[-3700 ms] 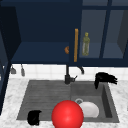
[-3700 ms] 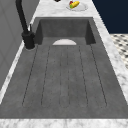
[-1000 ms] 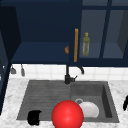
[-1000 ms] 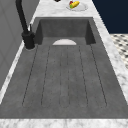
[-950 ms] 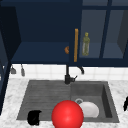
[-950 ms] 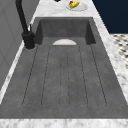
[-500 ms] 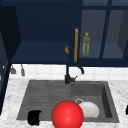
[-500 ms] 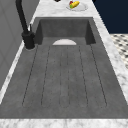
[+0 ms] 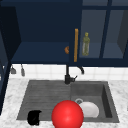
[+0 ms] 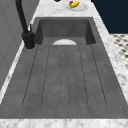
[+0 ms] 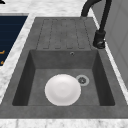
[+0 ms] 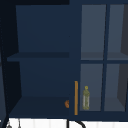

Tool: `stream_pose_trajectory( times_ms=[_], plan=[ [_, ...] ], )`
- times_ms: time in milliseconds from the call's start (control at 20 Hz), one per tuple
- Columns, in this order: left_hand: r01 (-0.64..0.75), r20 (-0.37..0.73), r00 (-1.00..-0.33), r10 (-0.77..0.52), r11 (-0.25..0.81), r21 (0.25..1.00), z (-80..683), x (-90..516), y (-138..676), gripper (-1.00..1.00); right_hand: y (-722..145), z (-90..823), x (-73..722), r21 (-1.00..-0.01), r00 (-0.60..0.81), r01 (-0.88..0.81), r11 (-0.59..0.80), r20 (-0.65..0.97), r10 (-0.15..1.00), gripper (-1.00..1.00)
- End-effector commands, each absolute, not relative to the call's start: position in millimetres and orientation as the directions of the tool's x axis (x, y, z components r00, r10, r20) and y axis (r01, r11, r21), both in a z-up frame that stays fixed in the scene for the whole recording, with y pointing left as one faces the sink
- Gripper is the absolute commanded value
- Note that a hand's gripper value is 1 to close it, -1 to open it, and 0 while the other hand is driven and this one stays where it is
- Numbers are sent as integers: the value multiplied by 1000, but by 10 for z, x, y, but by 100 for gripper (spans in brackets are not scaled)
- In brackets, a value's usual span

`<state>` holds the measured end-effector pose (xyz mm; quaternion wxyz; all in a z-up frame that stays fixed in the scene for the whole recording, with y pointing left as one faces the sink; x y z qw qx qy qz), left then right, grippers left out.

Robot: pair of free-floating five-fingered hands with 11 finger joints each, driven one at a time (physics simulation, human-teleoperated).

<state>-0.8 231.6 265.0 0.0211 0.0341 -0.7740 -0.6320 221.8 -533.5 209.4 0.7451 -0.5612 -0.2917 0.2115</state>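
Hovering at sink's (image 9: pixel 25 105) front-left edge, left hand (image 9: pixel 34 117) (grip unclear), beside red ball (image 9: pixel 67 114).

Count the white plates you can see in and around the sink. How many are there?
2: one white plate lies in the sink basin beside the drain; another plate, holding food, sits on the far counter.

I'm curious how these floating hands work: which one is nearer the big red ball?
Left. The left hand is at the sink's front left edge, just left of the red ball. Right of the ball lies a white plate, no hand.
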Motion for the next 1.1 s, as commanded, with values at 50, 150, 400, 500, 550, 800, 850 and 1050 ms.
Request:
stream_pose_trajectory(
  times_ms=[50, 150, 400, 500, 550, 800, 850, 1050],
  plan=[
    [-26, -11, -997, -79, 199, 980, 2650, -8, 2316, 0, -5495, 2036, 2435, -960, 708, -14, 281, 189, 680, -100],
    [-26, -11, -997, -79, 199, 980, 2650, -8, 2316, 0, -5541, 1922, 2488, -960, 710, -50, 276, 160, 686, -100],
    [-26, -11, -997, -79, 199, 980, 2650, -8, 2316, 0, -5601, 1794, 2583, -946, 732, -107, 306, 134, 668, -100],
    [-26, -11, -997, -79, 199, 980, 2650, -8, 2316, 0, -5675, 1755, 2604, -932, 744, -117, 343, 146, 652, -100],
    [-26, -11, -997, -79, 199, 980, 2650, -8, 2316, 0, -5688, 1738, 2616, -925, 744, -131, 357, 147, 652, -100],
    [-26, -11, -997, -79, 199, 980, 2650, -8, 2316, 0, -5773, 1630, 2679, -887, 731, -205, 413, 141, 667, -100],
    [-26, -11, -997, -79, 199, 980, 2650, -8, 2316, 0, -5814, 1609, 2735, -890, 719, -198, 410, 152, 678, -100],
    [-26, -11, -997, -79, 199, 980, 2650, -8, 2316, 0, -5983, 1627, 2930, -896, 697, -211, 392, 143, 702, -100]
  ],
)
